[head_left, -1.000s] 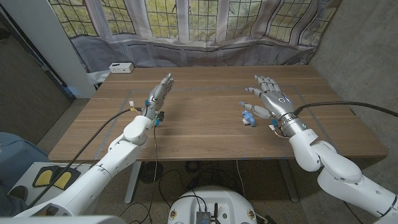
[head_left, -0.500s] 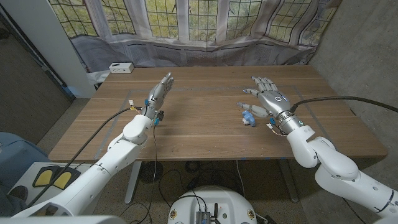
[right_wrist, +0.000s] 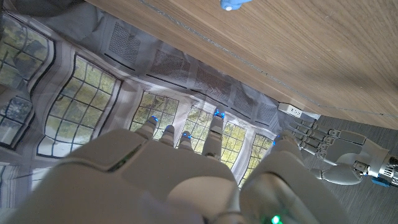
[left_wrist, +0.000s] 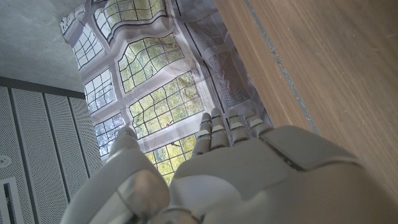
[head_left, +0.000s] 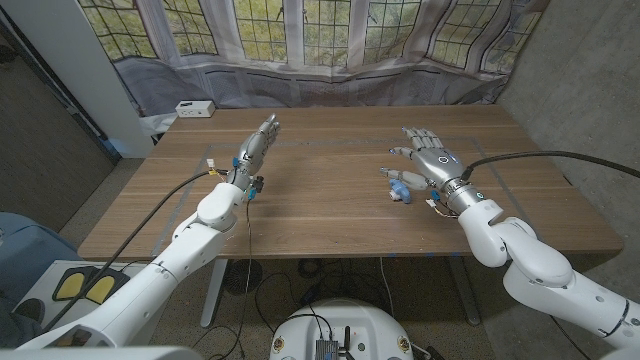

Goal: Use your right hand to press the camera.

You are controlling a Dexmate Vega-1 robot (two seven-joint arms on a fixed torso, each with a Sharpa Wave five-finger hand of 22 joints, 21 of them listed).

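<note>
Drifting leftward, right robot hand hovers open, seemingly just above blue camera, holding nothing.

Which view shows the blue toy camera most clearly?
The head view: the camera lies whole on the table, beside the right hand. The right wrist view catches only a blue sliver of it at the frame edge.

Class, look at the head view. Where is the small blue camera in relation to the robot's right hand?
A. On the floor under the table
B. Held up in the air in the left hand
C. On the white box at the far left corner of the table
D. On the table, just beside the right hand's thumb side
D: the blue camera lies on the table just beside the open right hand, toward the table's middle.
</note>
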